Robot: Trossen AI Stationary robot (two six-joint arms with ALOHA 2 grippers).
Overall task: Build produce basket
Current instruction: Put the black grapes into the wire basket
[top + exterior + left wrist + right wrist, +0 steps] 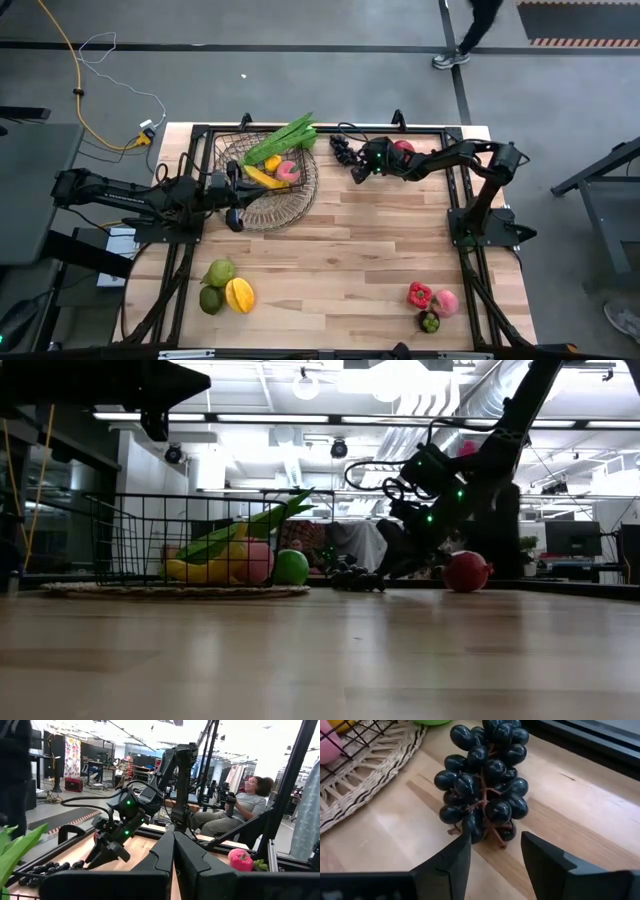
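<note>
no readable text, labels or signs anywhere

We see the basket (262, 190), dark wire mesh on a round woven rim, at the table's far left. Inside lie long green leafy stalks (283, 139), a yellow piece (264, 177) and a pink piece (289, 172). A dark purple grape bunch (482, 780) lies on the wood just beside the rim. What may be a red apple (404, 147) sits farther right. Near the front edge, green and yellow fruits (226, 288) cluster left, red, pink and green pieces (431, 304) right.
</note>
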